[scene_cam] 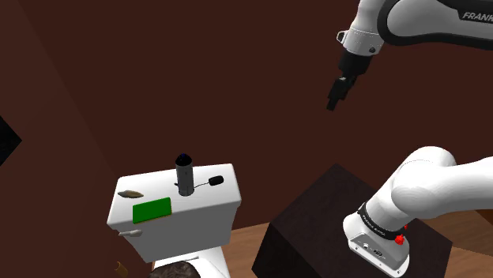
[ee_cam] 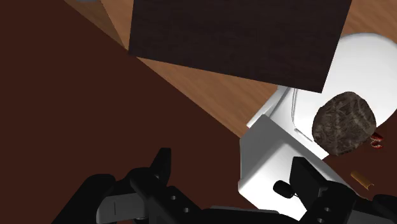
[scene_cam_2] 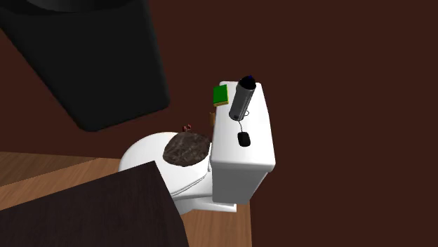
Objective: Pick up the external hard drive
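Drive (scene_cam: 215, 181), small and black with a short cable, lies on the toilet tank (scene_cam: 205, 201), just beside a dark upright cylinder (scene_cam: 184, 175); a green slab (scene_cam: 152, 211) lies further along the lid. My gripper (scene_cam: 338, 93) hangs high above it and well apart, fingers spread wide, holding nothing. I judge this the approach. Next I must come down over the tank and set the fingers across the drive, clear of the cylinder. My arm (scene_cam: 427, 20) reads "FRAN", cut off at the edge.
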`<state>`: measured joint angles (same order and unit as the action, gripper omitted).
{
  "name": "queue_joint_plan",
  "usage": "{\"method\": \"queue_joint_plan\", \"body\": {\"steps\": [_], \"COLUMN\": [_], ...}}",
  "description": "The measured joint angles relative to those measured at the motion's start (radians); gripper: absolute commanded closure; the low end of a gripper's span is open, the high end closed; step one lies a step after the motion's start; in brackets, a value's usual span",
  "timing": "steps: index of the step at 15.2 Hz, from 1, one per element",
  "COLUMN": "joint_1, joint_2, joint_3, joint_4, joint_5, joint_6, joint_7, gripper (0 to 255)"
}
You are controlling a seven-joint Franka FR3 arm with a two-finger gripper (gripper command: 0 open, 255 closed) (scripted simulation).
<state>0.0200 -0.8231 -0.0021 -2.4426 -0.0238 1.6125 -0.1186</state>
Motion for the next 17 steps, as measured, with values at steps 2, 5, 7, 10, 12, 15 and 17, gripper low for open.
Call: {"method": "queue_joint_plan", "body": {"steps": [2, 5, 7, 10, 12, 15, 17], "joint_1": [0.004, 0.020, 0.039, 0.057, 0.074, 0.098, 0.112], "joint_2": [0.009, 0.060, 0.110, 0.178, 0.231, 0.331, 0.407], "joint_3": [0.000, -0.003, 0.005, -0.002, 0.002, 0.004, 0.002], "joint_4": [-0.009, -0.044, -0.071, -0.100, -0.119, -0.123, -0.112], "joint_5": [0.002, 0.010, 0.023, 0.031, 0.042, 0.058, 0.069], "joint_6": [0.018, 0.110, 0.192, 0.297, 0.374, 0.487, 0.556], "joint_7": [-0.004, -0.028, -0.036, -0.074, -0.090, -0.122, -0.148], "gripper": [0, 0, 0, 0, 0, 0, 0]}}
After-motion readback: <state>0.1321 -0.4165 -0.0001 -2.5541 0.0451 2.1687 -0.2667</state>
